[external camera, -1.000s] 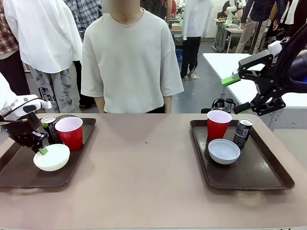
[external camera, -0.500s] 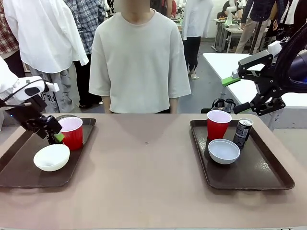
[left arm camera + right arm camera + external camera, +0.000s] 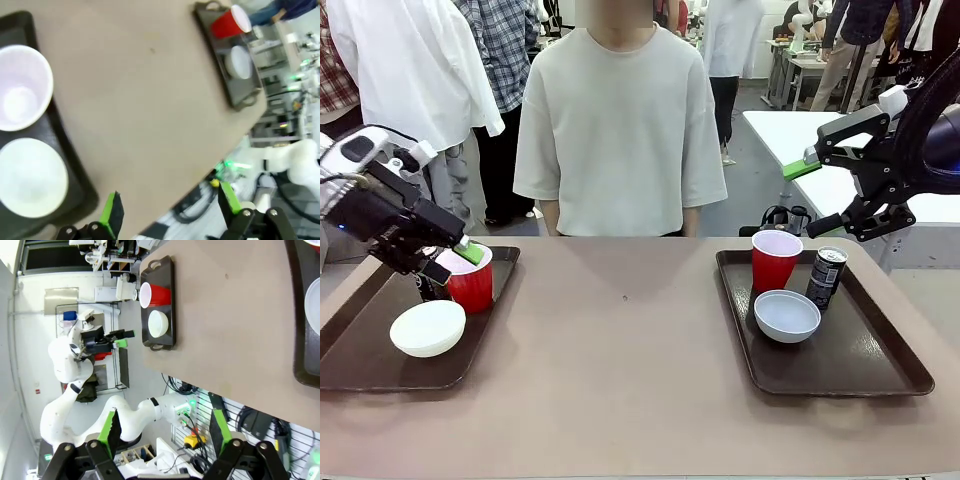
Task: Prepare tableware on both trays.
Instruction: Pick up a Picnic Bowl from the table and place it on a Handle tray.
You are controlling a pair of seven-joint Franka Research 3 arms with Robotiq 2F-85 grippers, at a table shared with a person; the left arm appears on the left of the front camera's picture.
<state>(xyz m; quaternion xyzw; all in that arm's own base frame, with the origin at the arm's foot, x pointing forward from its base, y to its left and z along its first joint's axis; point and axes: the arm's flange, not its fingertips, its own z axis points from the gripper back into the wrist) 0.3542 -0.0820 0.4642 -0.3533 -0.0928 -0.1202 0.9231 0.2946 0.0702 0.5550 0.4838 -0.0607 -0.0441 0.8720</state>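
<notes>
Both grippers hold nothing, jaws apart: left gripper (image 3: 455, 262) just above the red cup (image 3: 472, 281), right gripper (image 3: 810, 195) raised.

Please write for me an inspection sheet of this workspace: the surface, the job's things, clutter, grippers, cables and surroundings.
Surface: brown table, one small dark speck.
Job's things: left tray holds red cup, white bowl, soda can; right tray holds red cup, white bowl, soda can.
Clutter: nothing seen.
Grippers: left gripper open, above left tray; right gripper open, raised past right tray.
Cables: black cables beyond near edge.
Surroundings: person at far side, others behind.
</notes>
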